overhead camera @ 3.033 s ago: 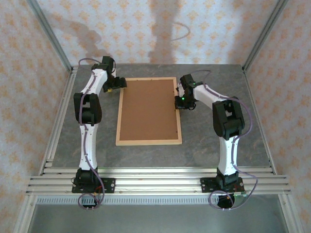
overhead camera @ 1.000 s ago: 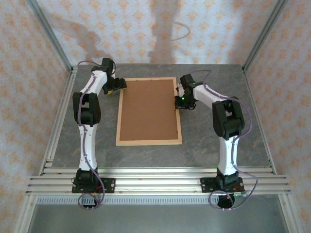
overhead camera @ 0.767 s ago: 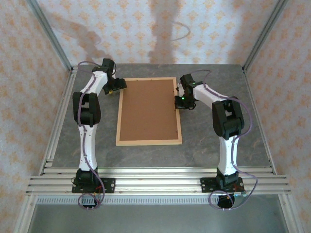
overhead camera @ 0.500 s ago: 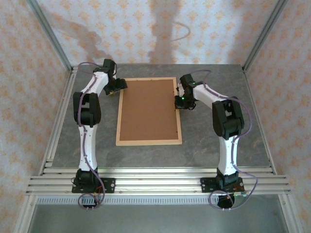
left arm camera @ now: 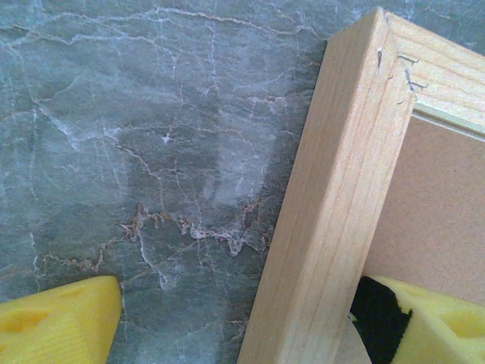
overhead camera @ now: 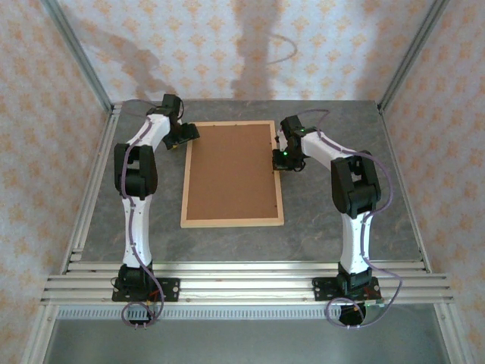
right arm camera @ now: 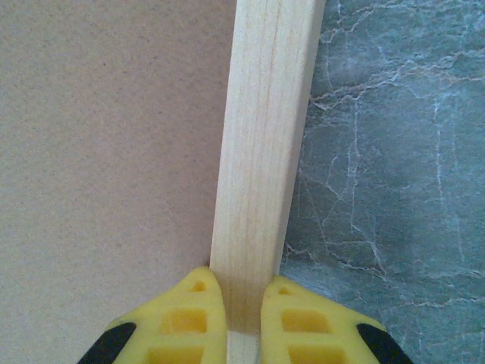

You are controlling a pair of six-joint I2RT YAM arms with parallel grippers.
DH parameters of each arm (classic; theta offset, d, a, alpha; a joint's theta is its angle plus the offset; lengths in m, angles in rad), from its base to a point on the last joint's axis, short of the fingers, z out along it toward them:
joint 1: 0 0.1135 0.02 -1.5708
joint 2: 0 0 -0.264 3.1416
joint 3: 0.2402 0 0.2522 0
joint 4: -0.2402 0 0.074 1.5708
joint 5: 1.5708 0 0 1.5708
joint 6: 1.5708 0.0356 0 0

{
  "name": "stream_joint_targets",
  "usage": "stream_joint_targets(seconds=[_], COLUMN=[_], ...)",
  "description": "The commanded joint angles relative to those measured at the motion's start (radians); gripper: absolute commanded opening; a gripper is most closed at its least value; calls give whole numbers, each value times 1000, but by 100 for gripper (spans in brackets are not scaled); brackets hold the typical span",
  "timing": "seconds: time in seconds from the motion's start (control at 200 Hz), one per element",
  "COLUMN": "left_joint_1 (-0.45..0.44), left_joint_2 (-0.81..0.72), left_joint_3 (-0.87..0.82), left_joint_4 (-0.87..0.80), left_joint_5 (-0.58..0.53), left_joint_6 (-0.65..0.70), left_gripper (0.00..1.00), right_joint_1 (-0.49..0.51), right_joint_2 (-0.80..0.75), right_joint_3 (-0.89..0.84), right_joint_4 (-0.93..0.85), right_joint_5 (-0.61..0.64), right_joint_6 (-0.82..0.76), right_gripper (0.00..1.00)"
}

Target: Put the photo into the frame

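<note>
The light wood frame point(overhead camera: 185, 182) lies flat on the table with a brown backing board point(overhead camera: 231, 171) inside it. The photo is hidden. My left gripper point(overhead camera: 184, 136) is at the frame's far left corner, open. In the left wrist view its yellow fingers point(left arm camera: 64, 315) straddle the left rail point(left arm camera: 333, 212) without clamping it, one on the table side and one over the board point(left arm camera: 439, 205). My right gripper point(overhead camera: 279, 158) is shut on the right rail point(right arm camera: 265, 136), with its gripper pads point(right arm camera: 244, 303) pinching the wood from both sides.
The grey marbled table point(overhead camera: 326, 220) has bare room around the frame on all sides. Metal posts and patterned walls close in the workspace, and aluminium rails point(overhead camera: 242, 284) run along the near edge.
My left gripper has edged slightly toward the frame's far left corner and its jaws have narrowed a little. The right gripper and the frame have not moved.
</note>
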Motion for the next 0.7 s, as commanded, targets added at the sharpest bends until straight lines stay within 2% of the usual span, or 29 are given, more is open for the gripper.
stream_joint_targets(seconds=[0.0,0.3,0.696], left_joint_1=[-74,-96,-41], left_joint_2=[91,115,-118], left_joint_3=[-67,9,38], left_joint_4=[-147,-203,-201], left_joint_5=[65,58,21], left_joint_6=[1,17,15], left_gripper=[82,82,87], right_joint_1=[14,13,-12], right_joint_2=[30,28,-4], right_joint_3=[2,5,-20], right_joint_4=[-25,-22,-6], right_joint_5=[-12,-6,45], right_joint_6=[-6,5,48], right_gripper=[11,11,11])
